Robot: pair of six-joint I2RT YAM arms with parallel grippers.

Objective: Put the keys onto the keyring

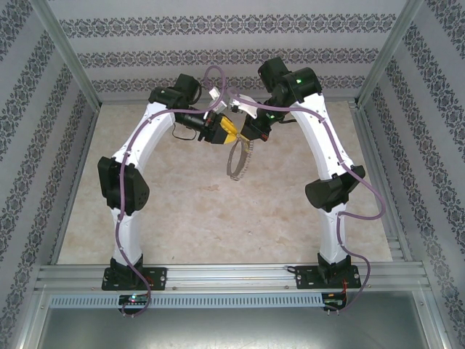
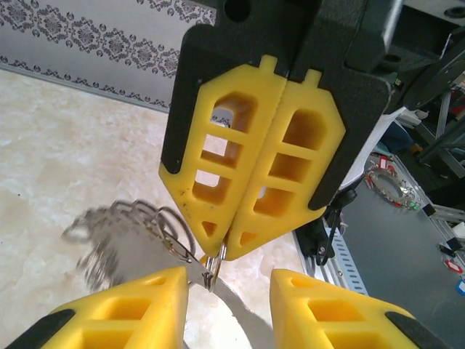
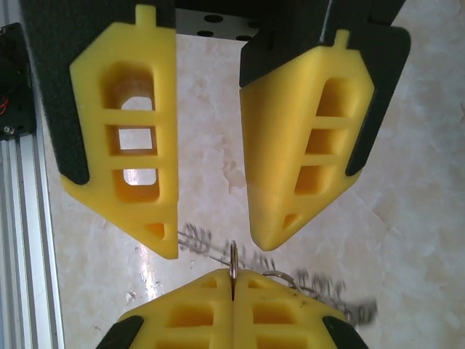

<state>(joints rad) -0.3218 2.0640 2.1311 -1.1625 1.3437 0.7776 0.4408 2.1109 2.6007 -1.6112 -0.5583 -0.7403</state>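
– Right end effector state?
– Together. Yellow plastic fingers, windowed cut-outs on black backing, pressed flat and clamped on the keyring. Thin silvery metal hoop, pinched edge-on right at the tips.
– Left end effector?
– Apart. Same yellow wedge fingers, tips sitting either side of the pinch point, just beside the hoop. Whether they touch it, can't tell.
– Where's the ring overall?
– Hanging below the right tips, off the tabletop, midway between the two arms. Rim is fringed with small wire loops; most of the fringe is blurred in both wrist views.
– Surface?
– Beige, marble-look, slightly glossy.
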